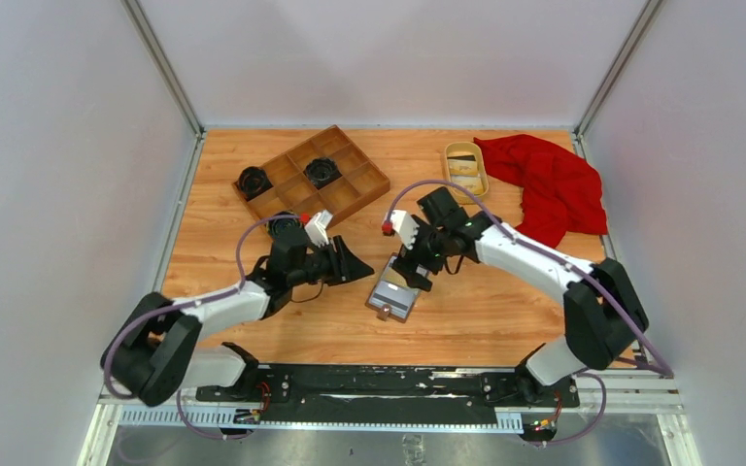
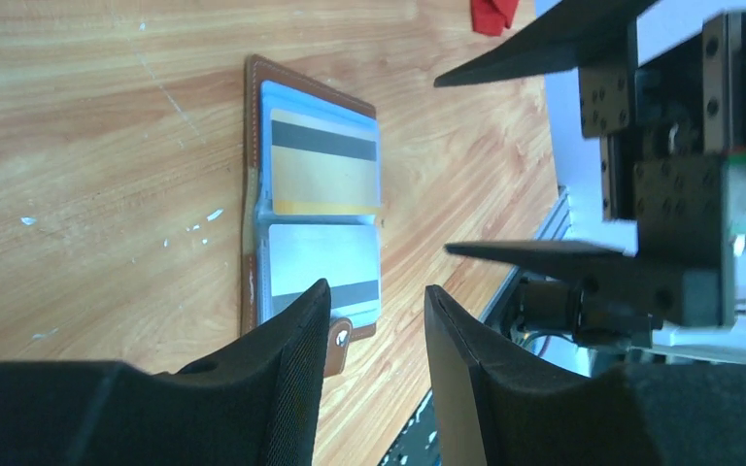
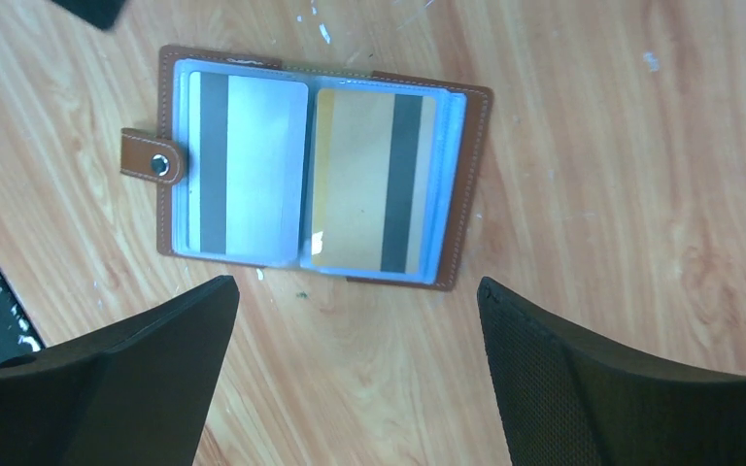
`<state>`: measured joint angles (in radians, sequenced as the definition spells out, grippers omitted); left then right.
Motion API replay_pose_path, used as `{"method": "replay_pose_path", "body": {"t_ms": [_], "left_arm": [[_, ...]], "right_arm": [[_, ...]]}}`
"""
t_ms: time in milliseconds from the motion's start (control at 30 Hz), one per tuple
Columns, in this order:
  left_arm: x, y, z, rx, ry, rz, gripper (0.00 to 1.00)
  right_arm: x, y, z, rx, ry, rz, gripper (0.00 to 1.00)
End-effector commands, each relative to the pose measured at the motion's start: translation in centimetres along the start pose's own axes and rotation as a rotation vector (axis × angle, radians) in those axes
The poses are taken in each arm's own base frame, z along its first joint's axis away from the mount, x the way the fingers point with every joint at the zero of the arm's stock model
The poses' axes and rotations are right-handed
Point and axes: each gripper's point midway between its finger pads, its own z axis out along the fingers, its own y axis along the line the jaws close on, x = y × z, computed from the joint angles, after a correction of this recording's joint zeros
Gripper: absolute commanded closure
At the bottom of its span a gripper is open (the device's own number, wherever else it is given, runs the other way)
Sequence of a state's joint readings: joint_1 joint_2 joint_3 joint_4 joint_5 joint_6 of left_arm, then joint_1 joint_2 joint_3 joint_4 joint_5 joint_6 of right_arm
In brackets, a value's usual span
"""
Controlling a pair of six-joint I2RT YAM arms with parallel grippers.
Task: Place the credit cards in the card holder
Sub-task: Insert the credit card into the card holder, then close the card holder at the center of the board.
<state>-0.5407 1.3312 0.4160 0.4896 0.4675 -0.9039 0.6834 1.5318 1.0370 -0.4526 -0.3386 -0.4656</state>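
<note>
Right gripper [image 3: 355, 383], spread wide, hovers above open card holder [image 3: 141, 155] showing two credit cards [image 3: 253, 165]; left gripper [image 2: 377, 374], parted, empty, at ten o'clock.

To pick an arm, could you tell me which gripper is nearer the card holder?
Right: the right gripper hovers over the far edge of the card holder; the left gripper sits beside its left side.

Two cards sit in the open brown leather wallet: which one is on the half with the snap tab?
The whitish-silver card: it lies right beside the brown snap tab. The gold-yellow card fills the other half, away from the tab.
</note>
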Motion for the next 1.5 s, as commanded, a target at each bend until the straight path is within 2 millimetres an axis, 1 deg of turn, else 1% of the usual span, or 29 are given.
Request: {"method": "replay_pose_path", "body": {"t_ms": [0,33,67,133,167,200,233,267,300,333,367,400,433,500,533,600,667,700,733,833,933,967,1067,1167,1233,1267,1333,1367,1467], "left_arm": [[-0.1,-0.1,-2.5,-0.013,-0.050,0.188,0.56],[-0.4,-0.5,-3.2,-0.002,-0.070,0.247,0.55],[-0.9,-1.5,-4.1,0.020,-0.105,0.302,0.55],[-1.2,-2.1,-5.5,0.032,-0.146,0.392,0.54],[-1.5,-2.8,-6.2,0.052,-0.176,0.439,0.54],[-1.6,-3.4,-6.8,0.070,-0.199,0.481,0.47],[-1.8,-3.9,-7.4,0.086,-0.229,0.509,0.38],[-2.0,-4.1,-7.8,0.092,-0.257,0.523,0.27],[-2.1,-4.2,-8.2,0.095,-0.278,0.528,0.15],[-2.1,-4.3,-8.5,0.099,-0.294,0.523,0.04],[-2.1,-4.3,-8.6,0.100,-0.302,0.505,0.00],[-2.0,-4.1,-8.7,0.099,-0.304,0.480,0.00],[-1.7,-3.9,-8.6,0.097,-0.295,0.454,0.00],[-0.8,-3.9,-8.2,0.116,-0.245,0.425,0.00],[-0.1,-4.0,-8.0,0.134,-0.207,0.414,0.04],[1.0,-3.4,-7.5,0.128,-0.154,0.355,0.11],[2.5,-2.8,-6.7,0.103,-0.111,0.320,0.17],[3.3,-2.4,-6.2,0.080,-0.093,0.314,0.18],[4.7,-2.6,-5.7,0.072,-0.064,0.322,0.20],[6.7,-2.2,-4.5,0.006,-0.039,0.320,0.22],[7.3,-1.9,-3.4,-0.069,-0.052,0.338,0.22],[7.2,-2.0,-3.0,-0.090,-0.060,0.357,0.23],[6.8,-2.2,-1.6,-0.149,-0.053,0.427,0.32],[6.8,-2.4,-0.2,-0.214,-0.027,0.508,0.33],[7.0,-2.5,0.6,-0.260,-0.002,0.551,0.36],[7.5,-2.0,0.9,-0.300,0.023,0.570,0.37],[7.6,-1.3,1.3,-0.378,0.043,0.604,0.38],[7.6,-0.5,1.0,-0.449,0.068,0.622,0.39],[7.4,0.4,1.0,-0.565,0.097,0.683,0.39]], "right_arm": [[-1.8,0.6,-4.0,-0.066,-0.137,-0.072,0.03],[-2.2,0.3,-4.8,-0.052,-0.160,-0.087,0.03],[-2.6,0.0,-5.6,-0.031,-0.185,-0.107,0.04],[-3.6,-0.5,-7.2,0.027,-0.232,-0.154,0.03],[-4.2,-0.9,-8.0,0.060,-0.255,-0.179,0.01],[-4.6,-1.2,-8.5,0.090,-0.272,-0.198,0.00],[-5.0,-1.7,-8.9,0.120,-0.280,-0.194,0.00],[-5.0,-2.2,-9.0,0.137,-0.272,-0.161,0.00],[-5.0,-2.1,-8.6,0.117,-0.265,-0.134,0.00],[-5.1,-1.6,-8.3,0.058,-0.257,-0.134,0.02],[-5.2,-0.8,-7.9,-0.018,-0.253,-0.112,0.05],[-5.2,-0.1,-7.3,-0.089,-0.248,-0.068,0.10],[-5.1,0.6,-6.2,-0.167,-0.240,-0.018,0.12],[-4.3,0.8,-4.3,-0.229,-0.206,0.061,0.15],[-3.6,0.4,-3.3,-0.232,-0.172,0.101,0.16],[-2.2,-0.2,-1.8,-0.269,-0.134,0.212,0.18],[-1.0,-1.1,-0.7,-0.286,-0.098,0.304,0.24],[-0.3,-1.6,-0.3,-0.274,-0.075,0.327,0.25],[0.4,-2.1,0.2,-0.260,-0.053,0.341,0.26],[1.8,-2.9,1.1,-0.247,-0.010,0.386,0.25],[2.5,-3.0,1.8,-0.269,0.002,0.422,0.24],[2.6,-2.9,2.0,-0.281,0.003,0.437,0.24],[3.1,-2.9,2.5,-0.309,0.012,0.470,0.24],[3.3,-3.0,2.5,-0.322,0.008,0.495,0.24],[3.7,-3.0,2.6,-0.327,0.013,0.511,0.25],[3.8,-3.1,2.7,-0.329,0.013,0.518,0.25],[4.0,-3.1,2.8,-0.340,0.014,0.535,0.25],[4.1,-3.1,2.8,-0.345,0.013,0.543,0.25],[4.3,-3.1,2.9,-0.352,0.016,0.555,0.25]]}}
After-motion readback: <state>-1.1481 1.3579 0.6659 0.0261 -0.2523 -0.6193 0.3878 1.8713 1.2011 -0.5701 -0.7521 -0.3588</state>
